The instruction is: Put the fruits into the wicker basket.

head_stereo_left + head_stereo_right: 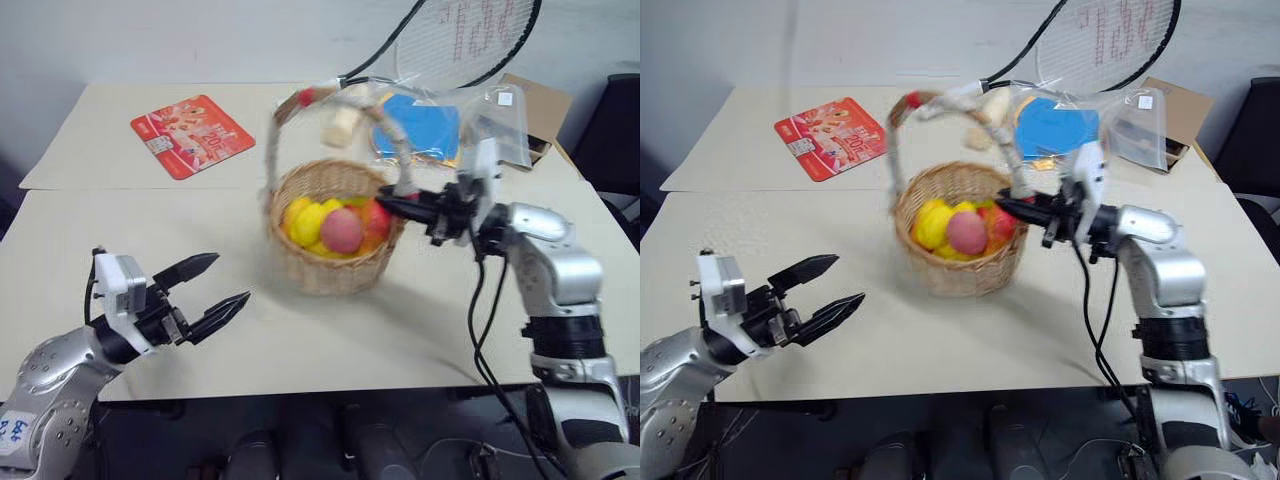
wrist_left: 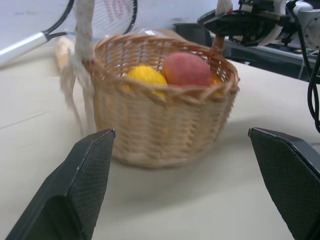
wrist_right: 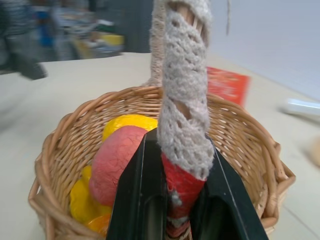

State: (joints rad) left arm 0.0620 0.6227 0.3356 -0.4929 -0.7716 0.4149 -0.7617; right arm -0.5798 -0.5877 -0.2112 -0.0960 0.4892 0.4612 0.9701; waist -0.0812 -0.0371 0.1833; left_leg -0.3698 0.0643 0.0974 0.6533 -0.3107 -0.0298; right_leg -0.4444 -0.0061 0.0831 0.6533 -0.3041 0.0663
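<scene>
While our right gripper (image 3: 172, 200) sits pinched on the base of the wicker basket (image 1: 330, 262) handle, right where the red tie meets the white cord wrap at the basket's right rim, we read the task as basically finished. Its two black fingers press the handle post from both sides in the right wrist view, nothing else between them. Out from there, inside the basket: the pink-red peach (image 1: 342, 230) on top near the middle, the yellow lemon (image 1: 305, 222) to its left, another red fruit (image 1: 377, 214) against the right wall, more yellow and orange pieces under them that we can't tell apart. Our left gripper (image 1: 218, 289) hovers over the near-left table (image 1: 120, 235) with its fingers spread wide, carrying nothing, pointed at the basket and well apart from it. No loose fruit on the tabletop that we can see. Far side has clutter only: red packet (image 1: 192, 134) far left, blue thing in a clear bag (image 1: 420, 128) and a racket (image 1: 460, 40) far right, cardboard box (image 1: 540, 115) beyond those. Judgement: fruits all in, nothing left to pick; the grip on the handle looks like a shift or lift of the basket, not another placement. Handle looks blurred, so we can't say if it's steady.
</scene>
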